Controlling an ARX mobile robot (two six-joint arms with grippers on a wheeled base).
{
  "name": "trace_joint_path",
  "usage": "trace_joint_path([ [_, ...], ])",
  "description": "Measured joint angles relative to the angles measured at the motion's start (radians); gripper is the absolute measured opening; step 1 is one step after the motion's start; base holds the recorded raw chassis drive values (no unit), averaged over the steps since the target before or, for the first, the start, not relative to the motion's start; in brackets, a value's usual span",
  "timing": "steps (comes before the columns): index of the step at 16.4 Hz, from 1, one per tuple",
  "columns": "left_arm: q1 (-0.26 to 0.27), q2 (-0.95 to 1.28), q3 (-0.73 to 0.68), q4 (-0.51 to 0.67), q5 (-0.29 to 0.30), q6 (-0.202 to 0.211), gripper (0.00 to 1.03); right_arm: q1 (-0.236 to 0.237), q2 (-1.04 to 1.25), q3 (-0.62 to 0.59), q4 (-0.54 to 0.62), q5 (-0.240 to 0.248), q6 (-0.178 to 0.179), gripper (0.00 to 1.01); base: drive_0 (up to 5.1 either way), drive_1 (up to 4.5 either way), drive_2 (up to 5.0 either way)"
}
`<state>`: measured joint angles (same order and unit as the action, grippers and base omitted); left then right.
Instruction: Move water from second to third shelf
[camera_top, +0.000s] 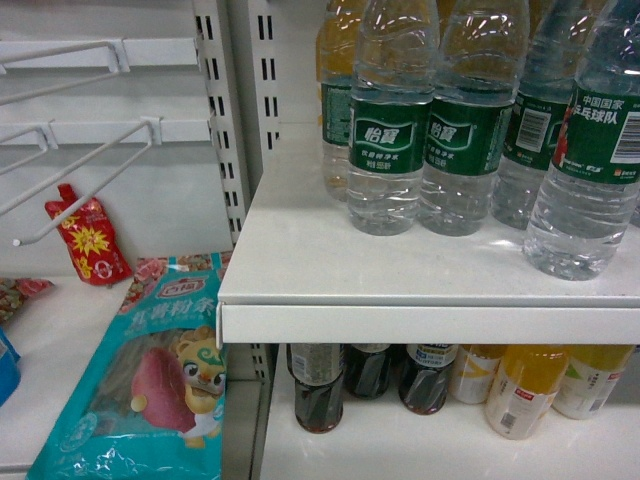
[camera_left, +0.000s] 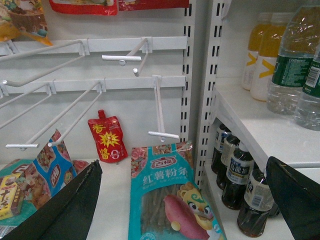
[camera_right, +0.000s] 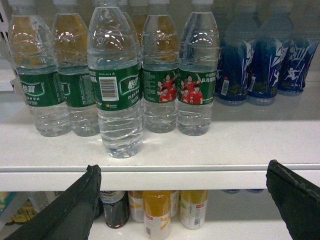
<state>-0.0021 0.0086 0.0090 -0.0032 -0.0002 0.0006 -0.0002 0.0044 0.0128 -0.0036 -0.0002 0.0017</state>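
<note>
Several clear water bottles with green labels stand in a group on the white shelf (camera_right: 225, 172). One water bottle (camera_right: 117, 100) stands in front of the others near the shelf's front edge, its barcode facing me; in the head view it is at the far right (camera_top: 590, 150). My right gripper (camera_right: 182, 205) is open below and in front of that shelf edge, its black fingers (camera_right: 70, 210) spread wide with nothing between them. My left gripper (camera_left: 180, 205) is open too, over the lower left bay, and holds nothing. Neither gripper shows in the head view.
Blue drink bottles (camera_right: 265, 60) stand right of the water. On the shelf below are dark bottles (camera_top: 318, 385) and orange juice bottles (camera_top: 525, 390). The left bay has white peg hooks (camera_left: 160, 107), a teal noodle bag (camera_top: 160, 380) and a red pouch (camera_top: 88, 240).
</note>
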Motion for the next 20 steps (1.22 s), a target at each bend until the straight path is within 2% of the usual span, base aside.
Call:
trace_joint_path([
  [20, 0.0, 0.0, 0.0, -0.002, 0.0, 0.0, 0.98, 0.0, 0.0, 0.0, -0.003, 0.0, -0.003, 0.98, 0.0, 0.0, 0.0],
])
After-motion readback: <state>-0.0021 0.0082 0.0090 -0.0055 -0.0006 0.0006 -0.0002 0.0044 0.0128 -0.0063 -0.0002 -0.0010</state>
